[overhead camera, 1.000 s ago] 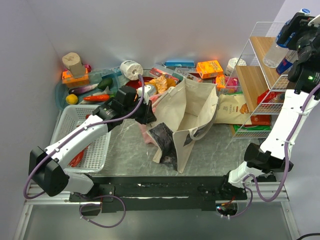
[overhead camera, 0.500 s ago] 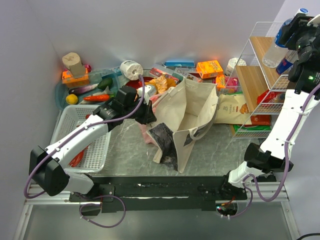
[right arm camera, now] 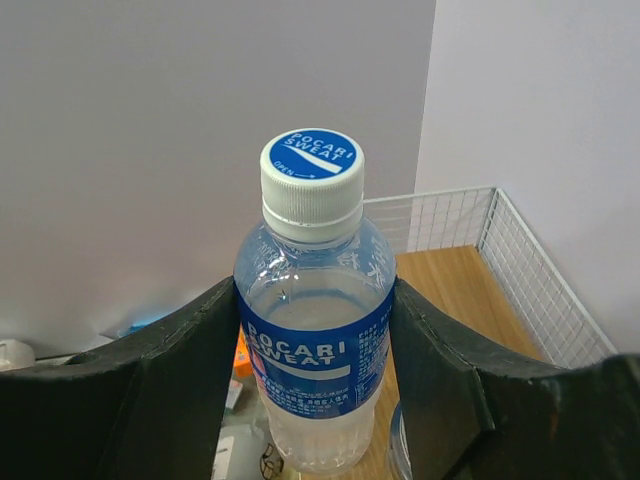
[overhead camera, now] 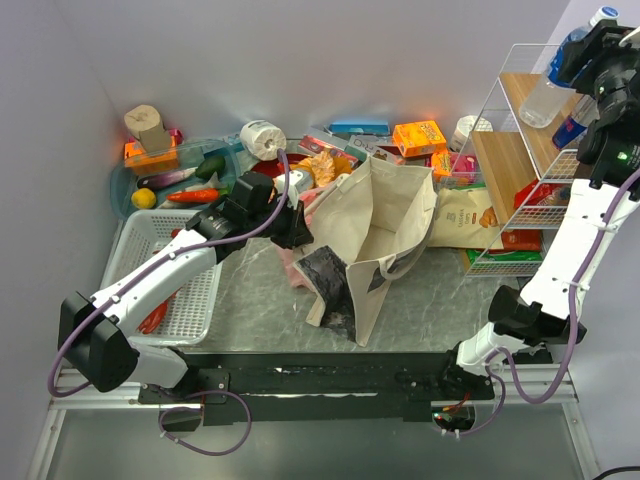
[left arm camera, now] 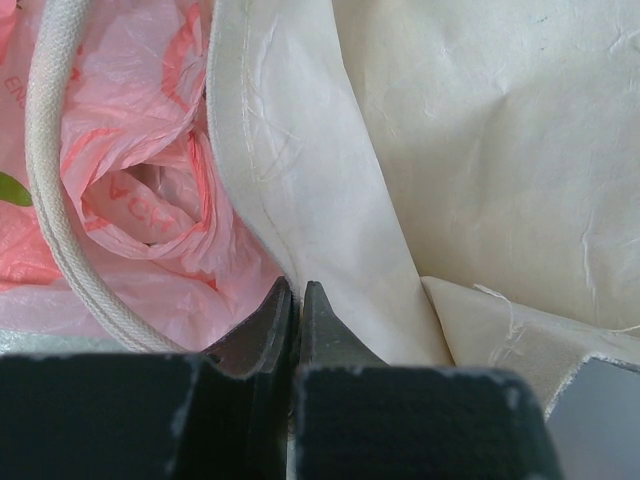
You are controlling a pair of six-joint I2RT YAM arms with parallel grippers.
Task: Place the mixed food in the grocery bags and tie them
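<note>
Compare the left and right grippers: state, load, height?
The left gripper is pinched shut on the canvas tote rim; the right gripper is spread around a clear bottle. Left sits low over the table; right is high beside the wire shelf. Both are holding something.

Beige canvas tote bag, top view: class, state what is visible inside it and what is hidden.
Through the open mouth of the beige canvas tote bag only bare cream lining shows; no food is visible. Its folded front, bearing the dark printed panel, covers the near bottom.
</note>
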